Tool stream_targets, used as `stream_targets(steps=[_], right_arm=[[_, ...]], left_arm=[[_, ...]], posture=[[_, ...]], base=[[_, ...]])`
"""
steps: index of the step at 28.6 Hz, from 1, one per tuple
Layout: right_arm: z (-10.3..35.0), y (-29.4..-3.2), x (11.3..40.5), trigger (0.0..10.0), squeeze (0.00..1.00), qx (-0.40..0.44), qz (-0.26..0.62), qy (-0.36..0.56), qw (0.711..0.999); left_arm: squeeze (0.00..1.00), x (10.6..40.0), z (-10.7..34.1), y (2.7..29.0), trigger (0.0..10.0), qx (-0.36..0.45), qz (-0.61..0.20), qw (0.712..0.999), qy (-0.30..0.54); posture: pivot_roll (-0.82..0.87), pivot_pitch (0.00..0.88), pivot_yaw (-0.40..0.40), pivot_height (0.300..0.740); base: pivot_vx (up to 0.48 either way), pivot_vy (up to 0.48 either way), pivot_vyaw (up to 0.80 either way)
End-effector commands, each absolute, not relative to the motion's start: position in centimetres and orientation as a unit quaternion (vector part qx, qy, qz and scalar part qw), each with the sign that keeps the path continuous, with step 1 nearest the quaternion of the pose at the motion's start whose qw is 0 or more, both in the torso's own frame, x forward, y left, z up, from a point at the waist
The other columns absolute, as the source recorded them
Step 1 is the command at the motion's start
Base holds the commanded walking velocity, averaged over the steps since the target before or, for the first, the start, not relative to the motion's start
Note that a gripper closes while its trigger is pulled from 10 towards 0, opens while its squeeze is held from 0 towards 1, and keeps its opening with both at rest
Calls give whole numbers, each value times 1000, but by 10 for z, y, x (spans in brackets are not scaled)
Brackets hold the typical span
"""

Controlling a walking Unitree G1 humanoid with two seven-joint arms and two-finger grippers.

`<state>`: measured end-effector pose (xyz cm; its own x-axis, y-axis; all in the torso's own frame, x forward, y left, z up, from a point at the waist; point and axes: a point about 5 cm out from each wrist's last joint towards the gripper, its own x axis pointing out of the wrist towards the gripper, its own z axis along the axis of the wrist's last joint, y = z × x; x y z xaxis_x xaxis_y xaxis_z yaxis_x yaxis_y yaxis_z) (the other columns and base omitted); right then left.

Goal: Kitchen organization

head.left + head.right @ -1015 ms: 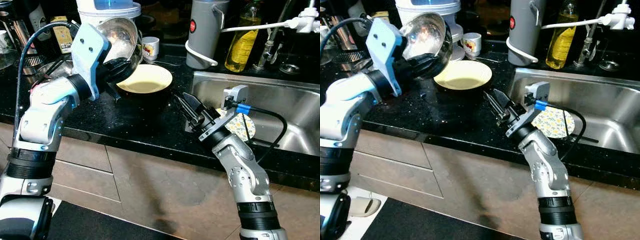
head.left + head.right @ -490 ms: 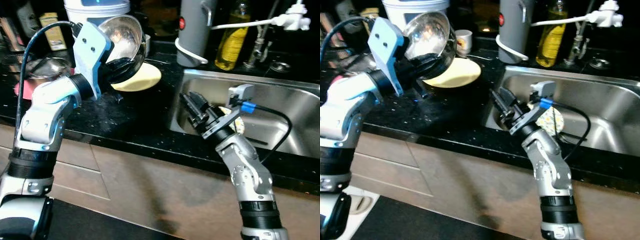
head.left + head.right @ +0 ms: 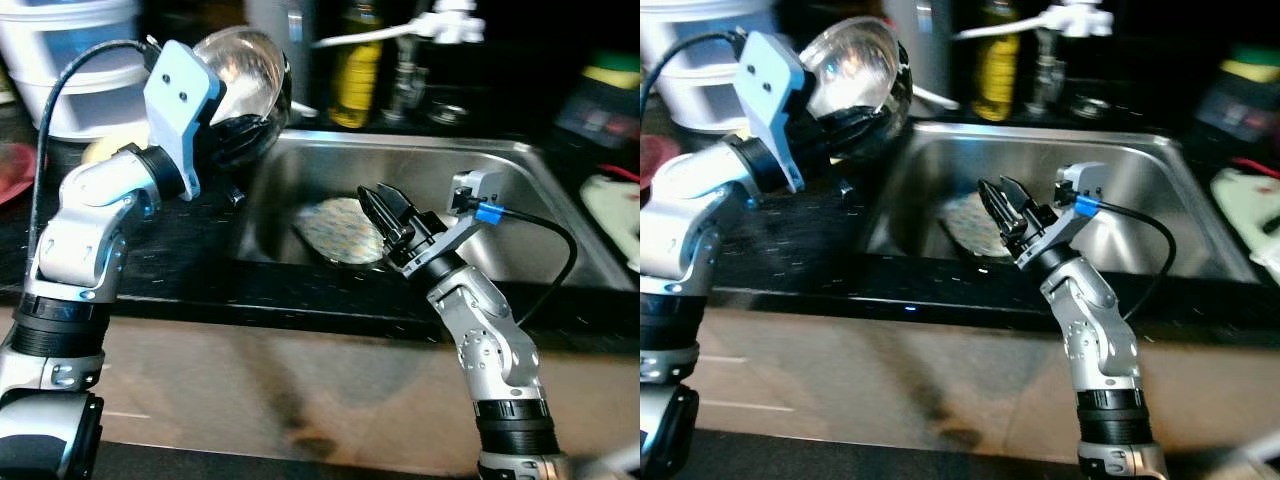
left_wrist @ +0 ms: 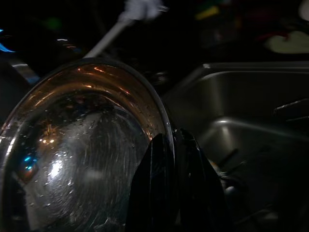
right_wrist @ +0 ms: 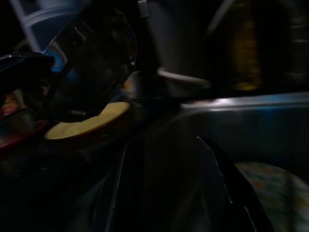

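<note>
Steel bowl (image 3: 240, 75) now beside sink rim (image 3: 400, 140).

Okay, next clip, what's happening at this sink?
The robot stands at a kitchen sink. Its left claw is clamped on the rim of a steel bowl, held tilted in the air over the black counter at the sink's left edge. The right claw hangs open and empty above the sink's front edge. A patterned plate lies in the basin. An oil bottle and the tap stand behind the sink.
</note>
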<state>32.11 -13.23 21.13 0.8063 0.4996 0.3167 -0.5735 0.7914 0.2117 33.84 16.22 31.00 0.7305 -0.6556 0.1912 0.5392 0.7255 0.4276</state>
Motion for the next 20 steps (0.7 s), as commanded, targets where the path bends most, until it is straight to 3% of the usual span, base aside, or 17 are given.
stream_targets(steps=[1,10,20], right_arm=[[208,-130,322,10000,0,147,288,-110,940],[208,-131,322,10000,0,143,287,-111,941],[207,-130,320,10000,0,123,290,-110,943]], left_arm=[[0,338,316,164,10000,184,-317,912,-185],[0,341,313,166,10000,190,-312,914,-177],[0,356,276,169,10000,209,-310,922,-103]], posture=[[83,21,-24,740],[82,22,-23,740],[78,20,-20,740]], base=[[0,0,-800],[0,0,-800],[0,0,0]])
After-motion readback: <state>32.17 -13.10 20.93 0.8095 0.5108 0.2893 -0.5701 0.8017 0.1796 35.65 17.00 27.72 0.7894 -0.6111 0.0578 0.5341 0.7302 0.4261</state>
